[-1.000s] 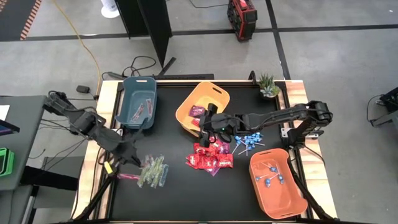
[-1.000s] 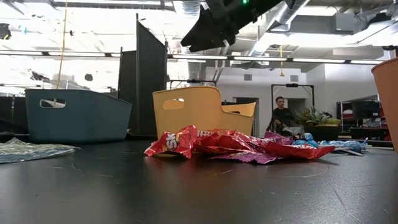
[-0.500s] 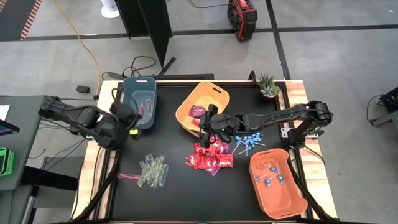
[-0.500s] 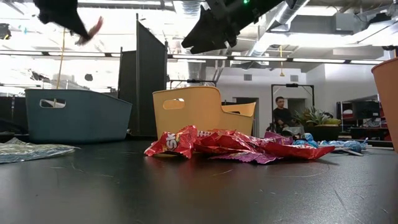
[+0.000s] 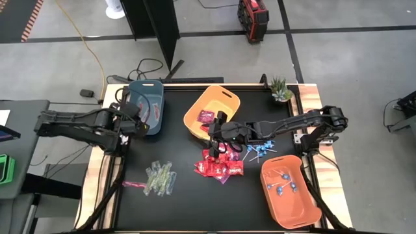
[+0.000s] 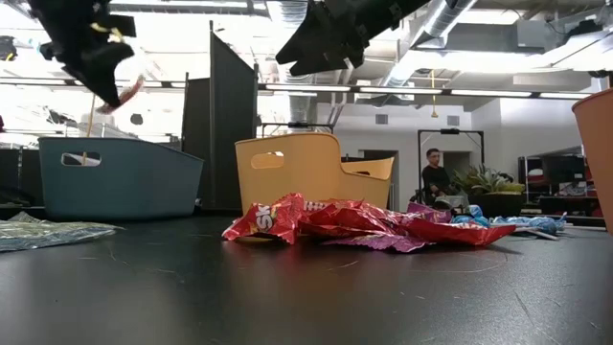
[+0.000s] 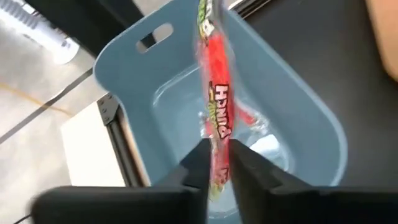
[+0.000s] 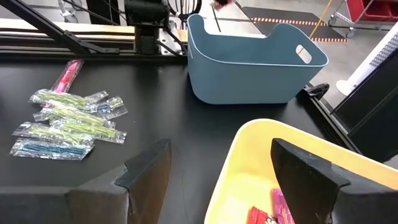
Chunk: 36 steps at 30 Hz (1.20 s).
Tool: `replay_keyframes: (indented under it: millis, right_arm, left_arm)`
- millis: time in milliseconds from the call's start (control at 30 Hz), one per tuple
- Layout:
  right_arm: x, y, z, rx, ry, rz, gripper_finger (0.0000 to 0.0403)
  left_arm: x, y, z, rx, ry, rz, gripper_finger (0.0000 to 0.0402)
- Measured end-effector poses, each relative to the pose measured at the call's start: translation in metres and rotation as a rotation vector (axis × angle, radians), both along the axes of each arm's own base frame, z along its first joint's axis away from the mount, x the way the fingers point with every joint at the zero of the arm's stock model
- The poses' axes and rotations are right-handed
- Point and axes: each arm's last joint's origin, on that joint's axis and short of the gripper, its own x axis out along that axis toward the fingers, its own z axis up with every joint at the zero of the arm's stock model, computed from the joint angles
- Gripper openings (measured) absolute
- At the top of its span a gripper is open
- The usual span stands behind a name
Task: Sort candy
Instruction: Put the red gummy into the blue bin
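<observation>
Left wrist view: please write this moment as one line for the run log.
left tool: grips stick packet | position: above blue bin | right tool: open, over yellow bin | packet not yet dropped

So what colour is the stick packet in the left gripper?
Mostly red-pink with a green end, on the stick packet; the left wrist view shows it best.

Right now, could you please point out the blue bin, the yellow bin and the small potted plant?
blue bin (image 5: 134, 122): high view, front rim.
yellow bin (image 5: 197, 110): high view, left wall.
potted plant (image 5: 280, 88): high view, its leaves.
</observation>
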Motion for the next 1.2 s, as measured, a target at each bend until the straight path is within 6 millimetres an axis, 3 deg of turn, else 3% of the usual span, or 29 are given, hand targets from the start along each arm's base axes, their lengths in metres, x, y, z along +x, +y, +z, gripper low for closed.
replay_keyframes:
  millis: [233,367,567,767,967,1200]
  right_arm:
    - [0.0,0.004,0.0,0.002,-0.001,0.01,0.0291]
    - [-0.001,0.006,0.0,0.002,0.001,0.014,0.0291]
    - [-0.001,0.006,0.0,0.001,0.002,0.014,0.0291]
    - [-0.001,0.006,0.0,0.0,0.002,0.014,0.0291]
    - [-0.001,0.006,0.0,-0.002,0.005,0.015,0.0291]
    - [-0.002,0.003,-0.003,-0.007,0.033,0.009,0.0291]
  left_arm:
    - [-0.002,0.005,-0.009,-0.003,0.036,0.047,0.0201]
    - [0.003,0.001,-0.009,-0.09,0.07,-0.081,0.0251]
    - [0.022,-0.021,-0.011,-0.346,0.006,-0.481,0.0255]
    - [0.025,-0.052,-0.037,-0.561,0.044,-0.82,0.025]
    - [0.017,-0.077,-0.071,-0.758,0.115,-0.889,0.0249]
    - [0.009,-0.109,-0.085,-0.917,0.178,-0.902,0.0249]
